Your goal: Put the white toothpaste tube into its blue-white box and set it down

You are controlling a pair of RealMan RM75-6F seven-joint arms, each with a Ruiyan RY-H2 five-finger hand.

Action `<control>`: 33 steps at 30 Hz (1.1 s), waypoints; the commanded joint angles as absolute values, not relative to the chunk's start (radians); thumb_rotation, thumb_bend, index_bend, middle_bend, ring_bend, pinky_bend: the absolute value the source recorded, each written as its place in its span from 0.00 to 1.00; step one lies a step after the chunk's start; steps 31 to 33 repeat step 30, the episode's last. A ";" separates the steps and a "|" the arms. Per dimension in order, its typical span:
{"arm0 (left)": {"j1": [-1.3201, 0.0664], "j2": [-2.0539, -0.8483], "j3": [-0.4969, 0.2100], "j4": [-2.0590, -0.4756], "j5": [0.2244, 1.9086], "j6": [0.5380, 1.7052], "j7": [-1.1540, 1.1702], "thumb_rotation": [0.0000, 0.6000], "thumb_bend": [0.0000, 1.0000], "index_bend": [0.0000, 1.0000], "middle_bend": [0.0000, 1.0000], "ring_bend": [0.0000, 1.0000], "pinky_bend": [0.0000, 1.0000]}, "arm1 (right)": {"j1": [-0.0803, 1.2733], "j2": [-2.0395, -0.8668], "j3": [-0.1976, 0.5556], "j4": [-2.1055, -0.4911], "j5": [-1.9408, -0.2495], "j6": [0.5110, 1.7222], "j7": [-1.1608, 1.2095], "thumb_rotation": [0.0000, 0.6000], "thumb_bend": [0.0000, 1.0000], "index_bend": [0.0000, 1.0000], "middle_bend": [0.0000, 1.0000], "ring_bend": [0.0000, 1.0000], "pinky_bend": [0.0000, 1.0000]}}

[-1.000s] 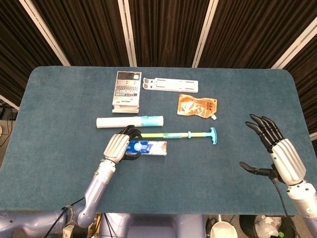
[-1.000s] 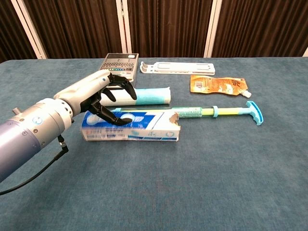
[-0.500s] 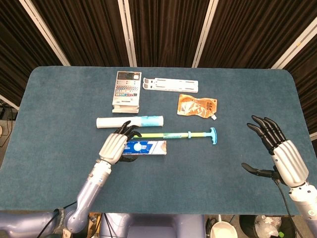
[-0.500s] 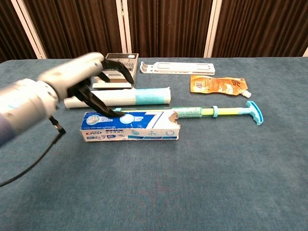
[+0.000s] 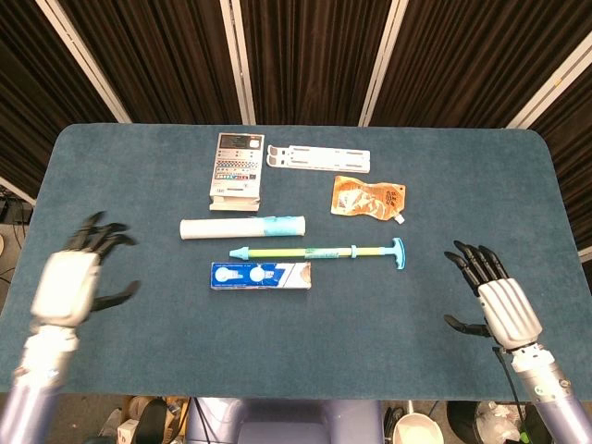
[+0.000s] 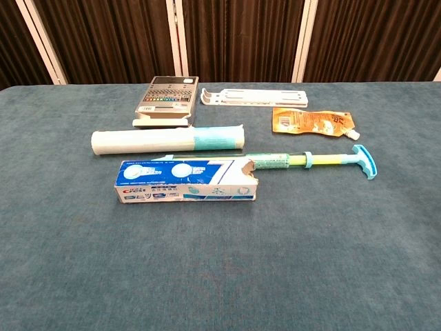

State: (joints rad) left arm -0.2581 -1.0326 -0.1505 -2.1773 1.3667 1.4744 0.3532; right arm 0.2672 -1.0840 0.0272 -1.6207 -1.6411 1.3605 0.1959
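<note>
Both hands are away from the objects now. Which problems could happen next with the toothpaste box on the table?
1. The toothpaste box has a torn, open end; whether the tube sits fully inside cannot be seen, so it might slide out if lifted.
2. The green-blue stick tool lies just behind the box, so a returning left hand may knock it.
3. The white-blue roll lies close behind and could roll.

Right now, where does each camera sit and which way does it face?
Head view: high above the near edge, looking steeply down on the table; the left hand and right hand show at the lower corners, both open.
Chest view: low at the near edge, looking across the tabletop toward the curtains; no part of the robot shows.
Both show the box, roll, calculator and pouch.
</note>
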 commanded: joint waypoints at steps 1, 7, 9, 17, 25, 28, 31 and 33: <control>-0.161 -0.940 -0.084 -2.131 1.441 1.561 0.283 1.00 0.25 0.34 0.22 0.07 0.19 | 0.264 -1.171 0.000 -1.486 -1.612 1.310 0.111 1.00 0.17 0.12 0.00 0.05 0.00; -0.110 -0.920 -0.061 -1.981 1.460 1.593 0.131 1.00 0.25 0.33 0.23 0.07 0.19 | 0.255 -1.248 0.035 -1.331 -1.574 1.347 0.170 1.00 0.17 0.12 0.00 0.05 0.00; -0.104 -0.935 -0.061 -1.930 1.445 1.588 0.102 1.00 0.25 0.33 0.23 0.07 0.19 | 0.253 -1.255 0.041 -1.295 -1.569 1.356 0.210 1.00 0.17 0.13 0.00 0.05 0.00; -0.105 -0.997 -0.062 -1.859 1.425 1.551 0.045 1.00 0.25 0.34 0.23 0.07 0.19 | 0.240 -1.223 0.064 -1.303 -1.585 1.437 0.226 1.00 0.17 0.14 0.03 0.05 0.00; -0.103 -1.008 -0.074 -1.871 1.419 1.562 0.134 1.00 0.25 0.34 0.23 0.07 0.19 | 0.212 -1.161 0.098 -1.367 -1.499 1.432 0.223 1.00 0.17 0.14 0.03 0.05 0.00; -0.104 -1.002 -0.075 -1.877 1.400 1.547 0.151 1.00 0.25 0.34 0.23 0.07 0.19 | 0.212 -1.144 0.100 -1.382 -1.496 1.427 0.219 1.00 0.17 0.14 0.03 0.05 0.00; -0.106 -1.001 -0.074 -1.880 1.389 1.535 0.157 1.00 0.25 0.34 0.23 0.07 0.19 | 0.212 -1.132 0.102 -1.401 -1.499 1.431 0.209 1.00 0.17 0.14 0.03 0.05 0.00; -0.106 -1.001 -0.074 -1.880 1.389 1.535 0.157 1.00 0.25 0.34 0.23 0.07 0.19 | 0.212 -1.132 0.102 -1.401 -1.499 1.431 0.209 1.00 0.17 0.14 0.03 0.05 0.00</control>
